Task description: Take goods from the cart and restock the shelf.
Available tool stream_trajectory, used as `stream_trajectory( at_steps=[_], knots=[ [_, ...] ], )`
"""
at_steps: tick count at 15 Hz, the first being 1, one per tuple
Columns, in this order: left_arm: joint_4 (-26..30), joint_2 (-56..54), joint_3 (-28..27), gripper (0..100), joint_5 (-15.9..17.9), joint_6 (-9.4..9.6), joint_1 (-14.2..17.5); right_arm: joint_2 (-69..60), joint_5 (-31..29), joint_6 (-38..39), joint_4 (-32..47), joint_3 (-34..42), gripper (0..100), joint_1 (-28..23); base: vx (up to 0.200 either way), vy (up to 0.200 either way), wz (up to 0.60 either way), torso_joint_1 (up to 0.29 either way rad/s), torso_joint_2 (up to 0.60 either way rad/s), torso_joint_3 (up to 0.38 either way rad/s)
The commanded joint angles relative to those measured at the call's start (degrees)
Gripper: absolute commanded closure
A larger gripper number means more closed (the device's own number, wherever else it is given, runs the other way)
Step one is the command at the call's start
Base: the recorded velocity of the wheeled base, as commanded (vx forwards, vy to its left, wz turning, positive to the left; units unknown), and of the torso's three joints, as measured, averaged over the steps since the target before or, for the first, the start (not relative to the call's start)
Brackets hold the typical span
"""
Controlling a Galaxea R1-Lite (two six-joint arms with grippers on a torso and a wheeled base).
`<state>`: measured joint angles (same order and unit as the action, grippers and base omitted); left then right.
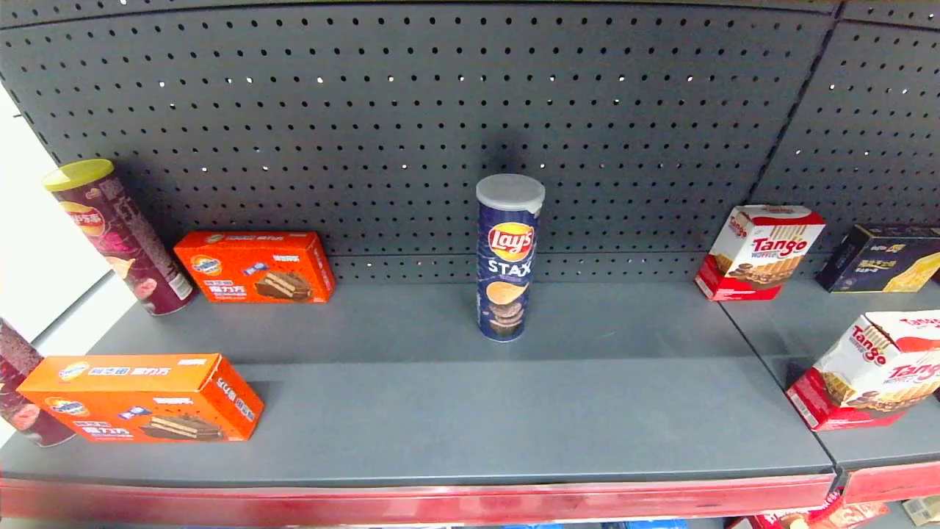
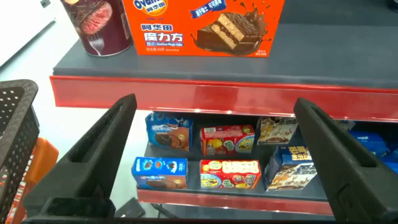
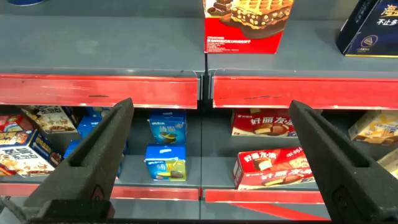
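Grey shelf (image 1: 455,411): can (image 1: 509,257) at frame centre, box (image 1: 143,400) lower left; left gripper (image 2: 216,107) and right gripper (image 3: 211,106) both spread, empty.

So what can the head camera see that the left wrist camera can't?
Only the head camera: the blue chip can mid-shelf and the wafer boxes on the right. Only the left wrist camera: its open left gripper, a black basket and small snack boxes on the lower shelf. Both: the front orange box and the dark red can beside it.
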<state>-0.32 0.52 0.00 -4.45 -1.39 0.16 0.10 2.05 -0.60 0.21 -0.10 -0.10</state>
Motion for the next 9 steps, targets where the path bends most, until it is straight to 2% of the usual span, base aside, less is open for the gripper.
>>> stream_trajectory(
  at_steps=[1, 9],
  knots=[
    [-0.03, 0.09, 0.00, 0, -0.03, -0.10, 0.02, -0.01, 0.06, -0.02, -0.03, 0.01, 0, 0.01, 0.000, 0.000, 0.60, 0.002, 0.00, 0.002],
    [-0.03, 0.09, 0.00, 0, -0.03, -0.10, 0.02, -0.01, -0.03, 0.07, -0.03, 0.01, 0, 0.01, 0.000, 0.000, 0.60, 0.005, 0.00, 0.002]
  ],
)
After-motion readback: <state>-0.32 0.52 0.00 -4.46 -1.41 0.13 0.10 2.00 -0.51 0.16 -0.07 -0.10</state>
